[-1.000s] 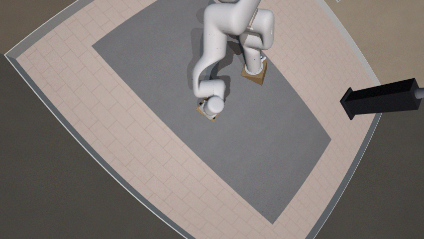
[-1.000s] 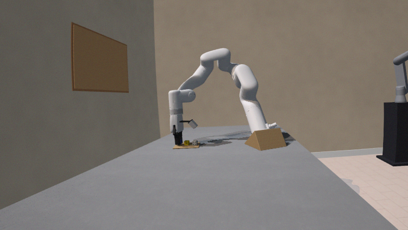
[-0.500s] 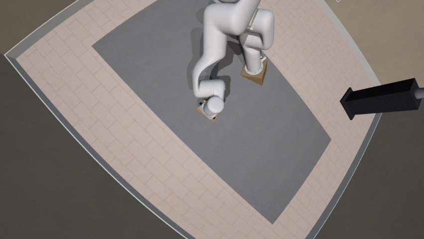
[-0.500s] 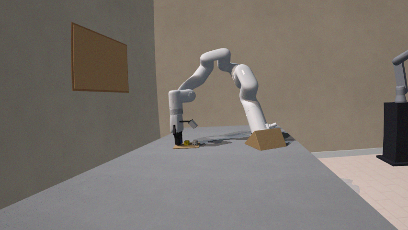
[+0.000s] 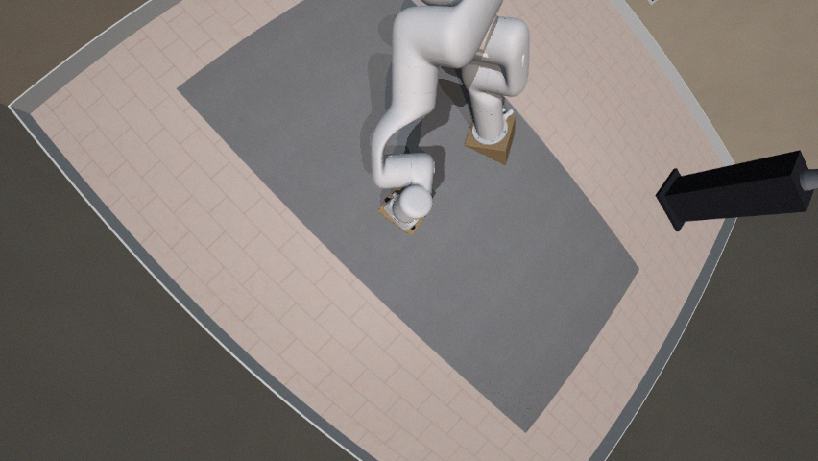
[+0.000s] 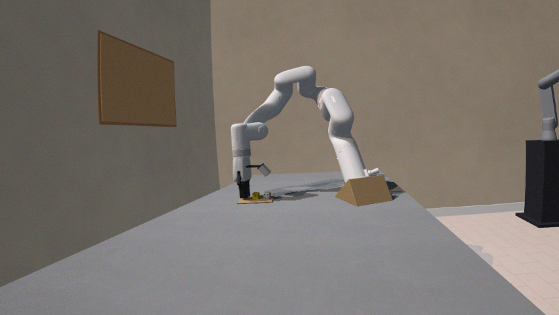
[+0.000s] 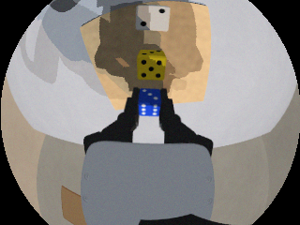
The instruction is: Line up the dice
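Glossy white arm [image 5: 415,71] [image 6: 269,105]; matt grey table [image 5: 486,286] [image 6: 273,250].

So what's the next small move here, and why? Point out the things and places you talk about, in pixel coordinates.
Probably open the end effector [image 6: 244,196] [image 7: 149,96] gently: its fingers hug the blue die [image 7: 149,102] low over the mat [image 6: 254,201] [image 7: 199,70], roughly in line with the yellow [image 6: 255,195] [image 7: 151,69] and white dice [image 6: 267,195] [image 7: 153,19].

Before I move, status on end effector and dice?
End effector shut on blue die. White die, yellow die on mat. Yellow close by, watch clearance.
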Robot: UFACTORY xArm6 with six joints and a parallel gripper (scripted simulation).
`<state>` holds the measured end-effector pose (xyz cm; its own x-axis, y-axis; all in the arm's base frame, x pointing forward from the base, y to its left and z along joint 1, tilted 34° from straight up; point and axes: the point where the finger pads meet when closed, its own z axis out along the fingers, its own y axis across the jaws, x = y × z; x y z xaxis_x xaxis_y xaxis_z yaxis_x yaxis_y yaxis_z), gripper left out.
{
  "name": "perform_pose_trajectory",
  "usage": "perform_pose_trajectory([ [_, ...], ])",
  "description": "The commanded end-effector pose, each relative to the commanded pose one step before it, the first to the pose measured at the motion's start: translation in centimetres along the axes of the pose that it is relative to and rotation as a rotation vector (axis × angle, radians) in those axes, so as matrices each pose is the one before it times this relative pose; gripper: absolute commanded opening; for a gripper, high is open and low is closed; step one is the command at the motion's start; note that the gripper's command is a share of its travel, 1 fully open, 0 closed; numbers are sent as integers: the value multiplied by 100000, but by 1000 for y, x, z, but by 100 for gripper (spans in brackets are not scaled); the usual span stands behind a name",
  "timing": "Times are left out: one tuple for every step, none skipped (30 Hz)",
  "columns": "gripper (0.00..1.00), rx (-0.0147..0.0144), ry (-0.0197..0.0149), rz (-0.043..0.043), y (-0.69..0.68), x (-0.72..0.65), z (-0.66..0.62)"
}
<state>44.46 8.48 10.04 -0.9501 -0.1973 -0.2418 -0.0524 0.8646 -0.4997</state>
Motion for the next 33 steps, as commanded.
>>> perform_pose_trajectory([
  [21, -118, -320, 87, 14, -129, -116],
  [21, 0, 0, 0, 0, 0, 0],
  [21, 0, 0, 0, 0, 0, 0],
  [21, 0, 0, 0, 0, 0, 0],
  [21, 0, 0, 0, 0, 0, 0],
  [21, 0, 0, 0, 0, 0, 0],
  [21, 0, 0, 0, 0, 0, 0],
  [21, 0, 0, 0, 0, 0, 0],
  [21, 0, 0, 0, 0, 0, 0],
  [21, 0, 0, 0, 0, 0, 0],
  [21, 0, 0, 0, 0, 0, 0],
  [21, 0, 0, 0, 0, 0, 2],
  [21, 0, 0, 0, 0, 0, 4],
  [21, 0, 0, 0, 0, 0, 7],
  [21, 0, 0, 0, 0, 0, 10],
  [21, 0, 0, 0, 0, 0, 13],
  [21, 0, 0, 0, 0, 0, 17],
  [21, 0, 0, 0, 0, 0, 20],
  [21, 0, 0, 0, 0, 0, 23],
  [21, 0, 0, 0, 0, 0, 25],
  [21, 0, 0, 0, 0, 0, 26],
  [21, 0, 0, 0, 0, 0, 27],
  [21, 0, 0, 0, 0, 0, 27],
  [21, 0, 0, 0, 0, 0, 26],
  [21, 0, 0, 0, 0, 0, 25],
  [21, 0, 0, 0, 0, 0, 0],
  [21, 0, 0, 0, 0, 0, 0],
  [21, 0, 0, 0, 0, 0, 23],
  [21, 0, 0, 0, 0, 0, 20],
  [21, 0, 0, 0, 0, 0, 17],
  [21, 0, 0, 0, 0, 0, 14],
  [21, 0, 0, 0, 0, 0, 10],
  [21, 0, 0, 0, 0, 0, 7],
])
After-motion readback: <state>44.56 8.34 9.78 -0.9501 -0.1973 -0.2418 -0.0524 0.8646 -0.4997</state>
